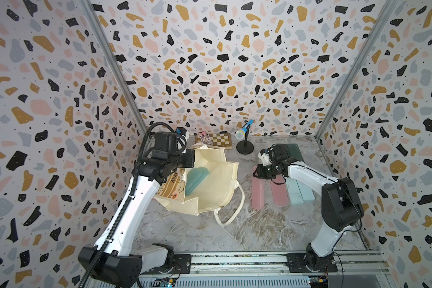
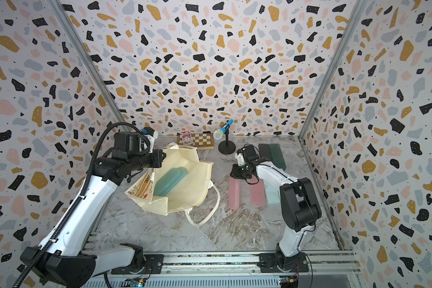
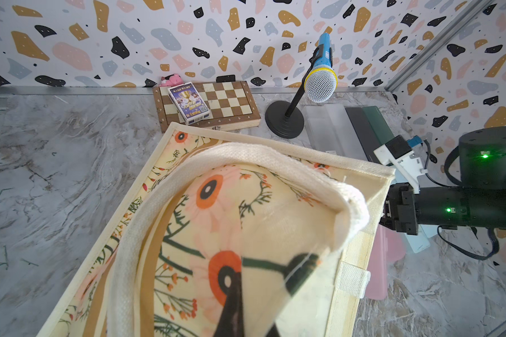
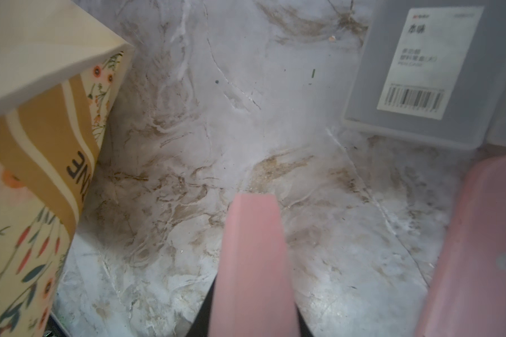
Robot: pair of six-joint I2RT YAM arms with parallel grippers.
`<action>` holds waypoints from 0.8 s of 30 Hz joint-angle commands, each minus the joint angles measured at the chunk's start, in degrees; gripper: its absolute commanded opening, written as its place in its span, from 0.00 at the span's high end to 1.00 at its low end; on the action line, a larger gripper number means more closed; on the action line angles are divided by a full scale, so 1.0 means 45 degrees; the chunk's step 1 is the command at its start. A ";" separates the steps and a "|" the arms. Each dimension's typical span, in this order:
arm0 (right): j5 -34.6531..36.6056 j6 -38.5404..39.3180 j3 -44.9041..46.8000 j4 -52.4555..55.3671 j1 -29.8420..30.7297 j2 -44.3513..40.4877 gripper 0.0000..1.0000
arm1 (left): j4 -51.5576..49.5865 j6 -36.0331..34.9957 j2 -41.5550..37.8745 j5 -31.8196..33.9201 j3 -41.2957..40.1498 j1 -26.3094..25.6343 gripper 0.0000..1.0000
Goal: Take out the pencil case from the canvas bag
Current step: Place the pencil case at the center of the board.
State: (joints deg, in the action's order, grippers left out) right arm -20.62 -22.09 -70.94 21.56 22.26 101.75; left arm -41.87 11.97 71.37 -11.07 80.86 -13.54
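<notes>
Entry: pink pencil case [image 4: 254, 248], outside the canvas bag [image 1: 210, 179], pinched at one end by right gripper [image 4: 251, 321] low over the table [image 1: 235, 229] beside a second pink case [image 1: 278, 194]; teal pencil case [image 1: 196, 180] lies inside the bag, left gripper [image 3: 237, 309] pressed together on its printed wall; advised: seat it flat and parallel before letting go

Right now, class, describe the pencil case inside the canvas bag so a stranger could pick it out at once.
Find the cream canvas bag gaping open on the marble table. Inside it lies a long teal pencil case with rounded ends. Unlike the pink cases lying out on the table, it alone sits in the bag.
</notes>
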 commanded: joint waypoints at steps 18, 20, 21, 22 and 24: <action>0.1554 0.0666 -0.0092 -0.0074 0.0112 0.0928 0.56 | 0.0888 -0.0189 -0.0096 -0.0138 0.0058 0.0074 1.00; 0.1964 0.0646 -0.0071 -0.0084 0.0131 0.0799 0.49 | 0.0886 -0.0216 -0.0119 -0.0121 0.0059 0.0070 1.00; 0.2157 0.0612 -0.0062 -0.0079 0.0131 0.0702 0.46 | 0.0886 -0.0217 -0.0132 -0.0118 0.0059 0.0075 1.00; 0.2418 0.0609 -0.0049 -0.0113 0.0160 0.0562 0.42 | 0.0886 -0.0215 -0.0119 -0.0128 0.0059 0.0062 1.00; 0.3101 0.0570 0.0062 -0.0176 0.0261 0.0187 0.35 | 0.0900 -0.0217 -0.0129 -0.0147 0.0073 0.0083 1.00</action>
State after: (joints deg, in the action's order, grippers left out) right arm -11.68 -19.42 -70.83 20.86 22.76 106.41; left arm -41.89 11.55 71.40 -11.09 80.86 -13.54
